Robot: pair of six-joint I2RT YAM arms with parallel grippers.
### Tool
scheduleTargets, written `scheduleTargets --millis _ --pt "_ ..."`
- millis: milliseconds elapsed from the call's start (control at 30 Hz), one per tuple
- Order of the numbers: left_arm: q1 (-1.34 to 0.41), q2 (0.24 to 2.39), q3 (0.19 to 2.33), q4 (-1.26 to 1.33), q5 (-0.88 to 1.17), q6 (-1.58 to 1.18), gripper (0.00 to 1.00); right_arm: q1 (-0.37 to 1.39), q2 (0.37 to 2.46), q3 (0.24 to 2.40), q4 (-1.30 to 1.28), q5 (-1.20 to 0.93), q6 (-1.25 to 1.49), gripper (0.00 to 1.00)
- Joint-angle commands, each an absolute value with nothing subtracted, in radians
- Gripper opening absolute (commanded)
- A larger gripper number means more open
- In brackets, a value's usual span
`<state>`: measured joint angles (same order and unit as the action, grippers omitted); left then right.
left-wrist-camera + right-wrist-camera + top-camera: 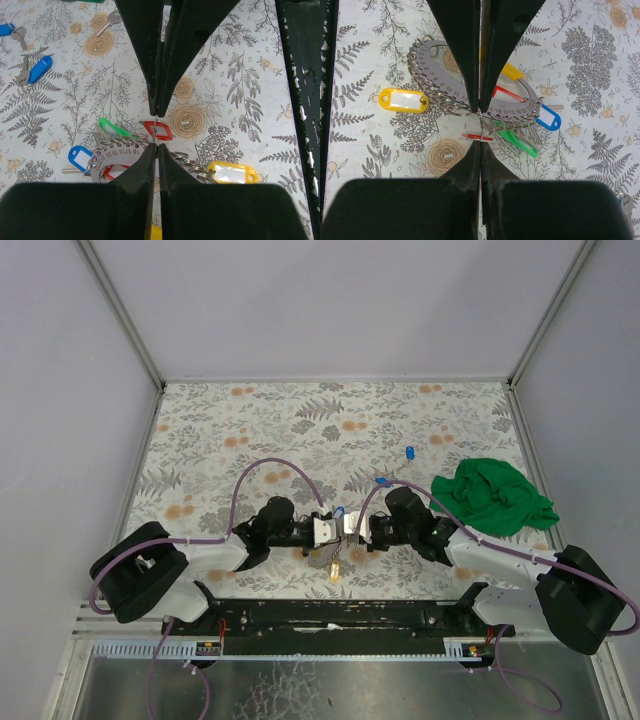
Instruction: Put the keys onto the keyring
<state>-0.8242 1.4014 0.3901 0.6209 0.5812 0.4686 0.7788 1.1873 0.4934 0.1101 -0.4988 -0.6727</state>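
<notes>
My own fingers are blocking most of what I am trying to see. In both wrist views the dark pads are covering the middle of the keyring (445, 90), so I am only making out its ends: a curved grey metal plate stamped with small numbers, threaded with many wire loops. My left gripper (157, 131) is pressing its jaws together with barely a slit between them, and my right gripper (480, 122) is doing the same. A thin sliver of metal and a red tag (161, 131) are sitting right at the tips, but I cannot tell whether either gripper is actually pinching them. The keyring is lying on the table (250, 420) just near of where the two grippers are meeting, close to the near edge. Its long axis is running roughly near to far, with the yellow tag (402, 98) trailing off one end and the blue tag (547, 117) and green tag (517, 141) fanning out at the other. From above it is shrinking to a small glinting clump, too small to read. The keys (409, 452), the loose blue-tagged ones, are lying farther out and to the right, strung toward the green cloth (495, 495).
</notes>
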Motion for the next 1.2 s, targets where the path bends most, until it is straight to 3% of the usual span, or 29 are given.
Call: scheduleTargets --millis 0,433,1167 --pt "-0.836 1.401 0.399 0.663 0.617 0.477 0.0 0.785 1.187 0.519 0.162 -0.546 -0.661 0.0" --pt "-0.836 1.396 0.395 0.661 0.638 0.486 0.0 0.785 1.194 0.506 0.216 -0.596 -0.689 0.0" --pt "-0.836 1.348 0.383 0.625 0.601 0.519 0.0 0.785 1.248 0.62 -0.007 -0.617 -0.804 0.0"
